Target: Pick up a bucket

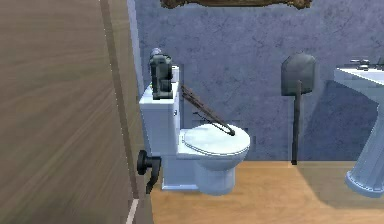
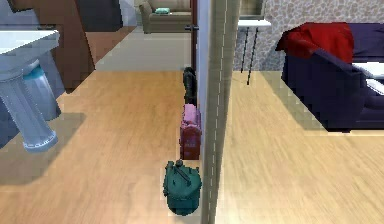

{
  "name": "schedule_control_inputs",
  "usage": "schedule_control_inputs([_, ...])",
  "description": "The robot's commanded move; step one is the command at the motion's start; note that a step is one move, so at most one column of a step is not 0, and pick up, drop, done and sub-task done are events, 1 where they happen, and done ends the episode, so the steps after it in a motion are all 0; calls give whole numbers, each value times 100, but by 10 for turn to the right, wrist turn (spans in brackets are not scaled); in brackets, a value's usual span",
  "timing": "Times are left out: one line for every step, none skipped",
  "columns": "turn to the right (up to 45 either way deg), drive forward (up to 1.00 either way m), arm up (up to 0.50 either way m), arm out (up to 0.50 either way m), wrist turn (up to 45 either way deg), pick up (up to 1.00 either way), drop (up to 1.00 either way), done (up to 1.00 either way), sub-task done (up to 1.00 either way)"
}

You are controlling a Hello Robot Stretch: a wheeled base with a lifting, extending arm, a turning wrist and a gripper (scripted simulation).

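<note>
By the foot of a wall edge (image 2: pixel 214 110) in the arm side view, three small things stand in a row on the wooden floor. Nearest is a dark green rounded thing (image 2: pixel 182 188), then a pink one (image 2: pixel 190 131), then a dark one (image 2: pixel 189 84) farther out. I cannot tell from their shapes what they are.
A wooden door (image 1: pixel 60 110) with a dark handle (image 1: pixel 148 166) fills the forward view's left. Ahead stands a white toilet (image 1: pixel 200 140), with a dark statuette (image 1: pixel 160 72) on its tank and a brown stick (image 1: pixel 207 110) across it. A dark long-handled tool (image 1: pixel 297 90) leans on the blue wall. A pedestal sink (image 1: pixel 366 130) (image 2: pixel 25 85) stands nearby. A dark sofa (image 2: pixel 335 85) bears a red cloth (image 2: pixel 320 42).
</note>
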Motion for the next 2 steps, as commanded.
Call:
schedule_control_inputs([0, 0, 30, 0, 0, 0, 0, 0, 0])
schedule_control_inputs([0, 0, 0, 50, 0, 0, 0, 0, 0])
